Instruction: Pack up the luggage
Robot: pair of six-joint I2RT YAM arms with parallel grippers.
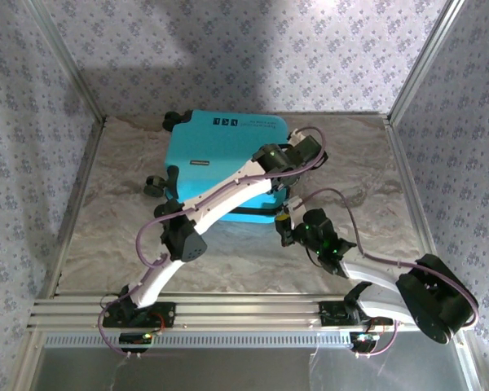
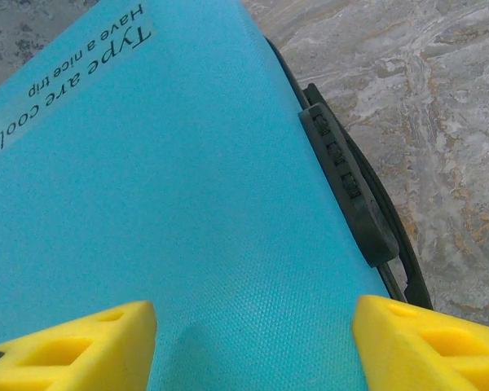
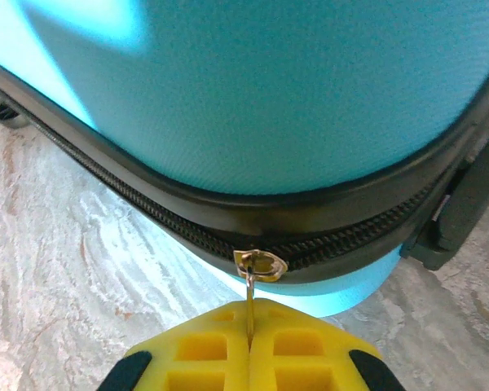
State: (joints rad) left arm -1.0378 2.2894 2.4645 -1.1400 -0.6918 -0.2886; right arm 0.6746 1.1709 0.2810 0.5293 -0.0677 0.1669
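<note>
The turquoise luggage (image 1: 228, 151) lies flat and closed on the marble table, wheels to the left. My left gripper (image 1: 310, 147) hovers over its right side, open, with yellow fingers (image 2: 73, 346) spread above the bare shell (image 2: 187, 204); the black side handle (image 2: 346, 187) runs along the edge. My right gripper (image 1: 284, 224) is at the near right corner, shut on the metal zipper pull (image 3: 251, 305). The pull hangs from the slider (image 3: 261, 265) on the black zipper band (image 3: 147, 208).
Metal frame posts and patterned walls enclose the table (image 1: 114, 212). The left arm's white link (image 1: 220, 195) crosses over the suitcase. Open marble lies in front of and to the right of the case (image 1: 367, 163).
</note>
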